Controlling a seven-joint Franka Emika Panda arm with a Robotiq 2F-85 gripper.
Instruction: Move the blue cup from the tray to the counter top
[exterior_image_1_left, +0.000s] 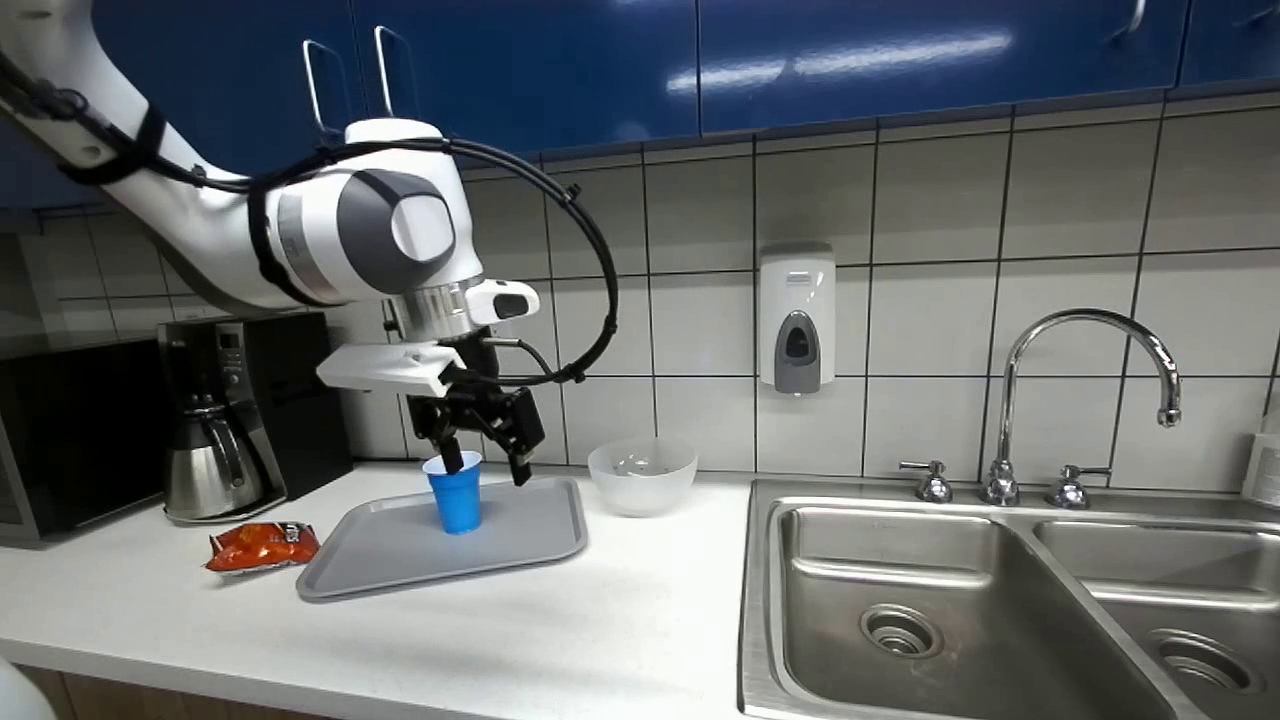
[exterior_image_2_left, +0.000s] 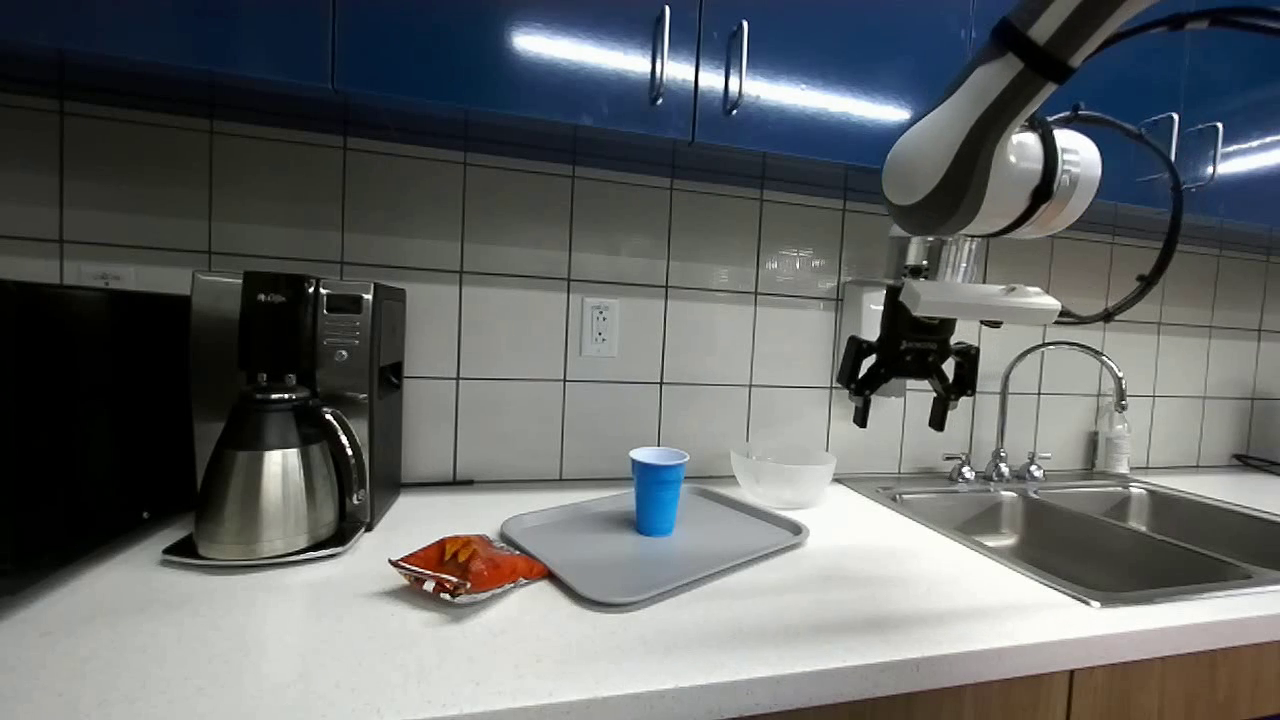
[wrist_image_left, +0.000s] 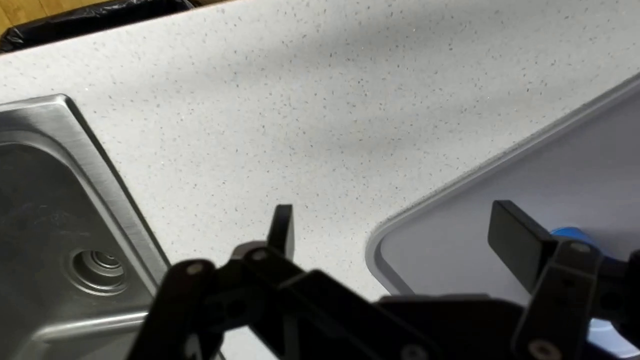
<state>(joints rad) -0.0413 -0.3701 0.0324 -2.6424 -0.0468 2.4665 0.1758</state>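
Note:
The blue cup (exterior_image_1_left: 458, 502) stands upright on the grey tray (exterior_image_1_left: 375, 555); the cup (exterior_image_2_left: 656, 500) and tray (exterior_image_2_left: 625, 585) show in both exterior views. The tray lies on the white counter top (exterior_image_1_left: 610, 630). My gripper (exterior_image_1_left: 487, 466) is open and empty, raised above the counter. In an exterior view the gripper (exterior_image_2_left: 900, 414) is well to the right of the cup and higher than it. In the wrist view the jaws (wrist_image_left: 392, 225) are wide apart over the counter top (wrist_image_left: 280, 135) and the tray's corner (wrist_image_left: 440, 250). There the cup (wrist_image_left: 570, 232) is mostly hidden behind the right finger.
A clear glass bowl (exterior_image_2_left: 783, 475) stands behind the tray near the wall. A red snack bag (exterior_image_2_left: 468, 567) lies beside the tray. A coffee maker (exterior_image_2_left: 280, 450) stands to the left. The steel sink (exterior_image_1_left: 890, 560) with its faucet (exterior_image_1_left: 1000, 420) is on the right. Blue cabinets (exterior_image_1_left: 540, 70) hang above.

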